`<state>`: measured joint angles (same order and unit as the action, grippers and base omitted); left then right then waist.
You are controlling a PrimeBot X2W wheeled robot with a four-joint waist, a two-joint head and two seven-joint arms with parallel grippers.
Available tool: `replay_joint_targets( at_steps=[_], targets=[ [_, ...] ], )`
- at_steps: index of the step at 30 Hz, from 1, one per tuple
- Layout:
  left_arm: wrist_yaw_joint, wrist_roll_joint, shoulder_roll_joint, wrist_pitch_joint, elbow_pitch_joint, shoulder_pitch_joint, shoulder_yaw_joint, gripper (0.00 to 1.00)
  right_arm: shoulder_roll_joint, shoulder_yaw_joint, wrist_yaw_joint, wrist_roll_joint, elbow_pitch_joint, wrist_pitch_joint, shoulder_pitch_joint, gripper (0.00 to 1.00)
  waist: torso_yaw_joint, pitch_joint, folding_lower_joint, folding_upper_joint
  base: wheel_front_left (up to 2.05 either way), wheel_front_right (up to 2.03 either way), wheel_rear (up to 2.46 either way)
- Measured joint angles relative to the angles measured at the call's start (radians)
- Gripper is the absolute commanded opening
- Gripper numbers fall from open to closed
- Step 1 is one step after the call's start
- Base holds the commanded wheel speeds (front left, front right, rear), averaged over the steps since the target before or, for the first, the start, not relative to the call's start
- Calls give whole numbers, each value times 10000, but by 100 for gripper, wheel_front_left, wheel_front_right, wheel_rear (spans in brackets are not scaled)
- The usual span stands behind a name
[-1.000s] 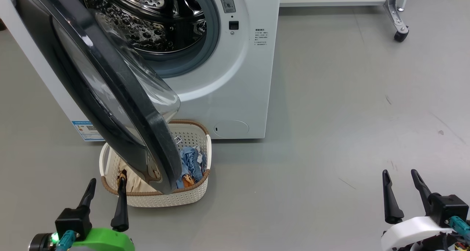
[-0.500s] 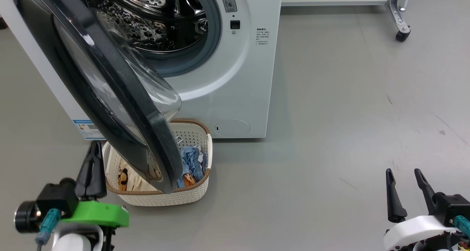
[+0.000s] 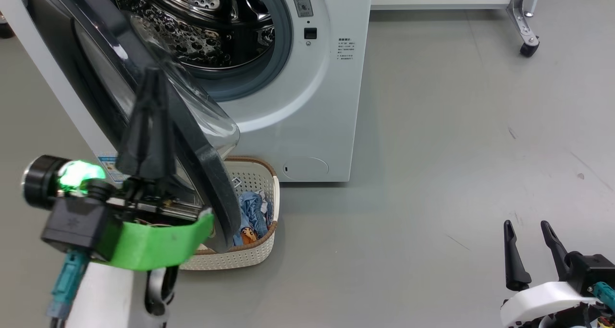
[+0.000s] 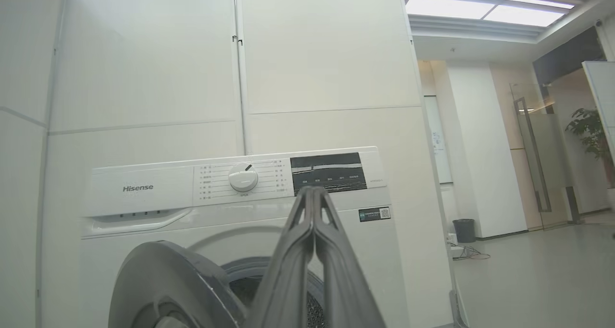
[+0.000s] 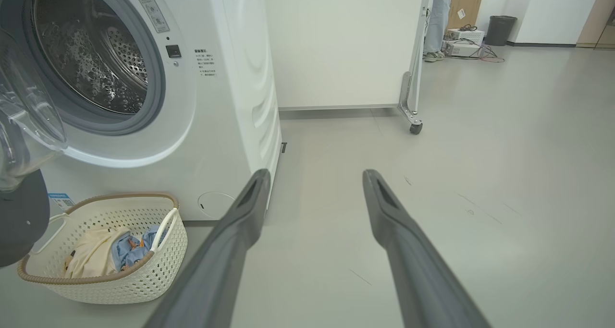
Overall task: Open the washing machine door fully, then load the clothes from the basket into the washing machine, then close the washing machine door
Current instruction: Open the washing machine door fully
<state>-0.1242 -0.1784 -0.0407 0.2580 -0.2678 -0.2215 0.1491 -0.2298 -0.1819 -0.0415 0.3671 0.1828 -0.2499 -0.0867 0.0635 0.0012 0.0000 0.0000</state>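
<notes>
1. The basket [image 5: 144,282] stands on the grey floor [image 3: 432,174] just in front of the washing machine [image 3: 331,102], below the lower edge of the washing machine door [image 3: 206,164]. It holds the clothes: a cream garment [image 5: 91,261] with light blue garments [image 3: 250,210] bunched beside it.
2. The door stands partly open, swung out on the machine's left. Behind it, the perforated steel drum [image 3: 202,25] shows inside the grey gasket [image 3: 284,44].
3. In the head view the door and the left arm cover the basket's left half, hiding the cream garment there. The door's top is cut off by the frame edge. The prints on the clothes are too small to make out.
4. The left end effector [image 3: 153,76] is clenched, fingers pressed together with nothing between them. It is raised in front of the door's outer face; whether it touches the door cannot be told. In the left wrist view its tips point toward the control panel [image 4: 269,176].
5. The right end effector [image 3: 525,224] is released and empty, fingers spread. It sits low over the floor, well apart from basket and machine, on their right.
</notes>
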Motion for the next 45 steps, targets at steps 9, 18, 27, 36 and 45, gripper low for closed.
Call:
replay_joint_targets(
  at_steps=[9, 18, 27, 36, 45],
  targets=[
    [0, -880, -17, 2, -433, -108, 3087, 0, 61, 27, 105, -96, 71, 0, 3, 100, -67, -10, 0, 0, 0, 0, 0],
    [0, -1277, -54, 2, -270, 14, 4121, 0, 98, 58, 142, -150, 109, 0, 4, 100, -200, 60, 0, 0, 0, 0, 0],
    [0, -1513, -67, -105, 817, 560, 4794, 0, 84, 115, 232, -215, 144, 0, 31, 100, -327, 312, 0, 0, 0, 0, 0],
    [0, -1931, -77, -244, 2366, 911, 4548, 0, 104, 224, 301, -263, 142, 0, 163, 100, -430, 696, 0, 0, 0, 0, 0],
    [161, -2155, -82, -270, 3643, 767, 3735, 0, 117, 378, 320, -263, 142, 0, 210, 100, -427, 967, 0, 0, 0, 0, 0]
  ],
)
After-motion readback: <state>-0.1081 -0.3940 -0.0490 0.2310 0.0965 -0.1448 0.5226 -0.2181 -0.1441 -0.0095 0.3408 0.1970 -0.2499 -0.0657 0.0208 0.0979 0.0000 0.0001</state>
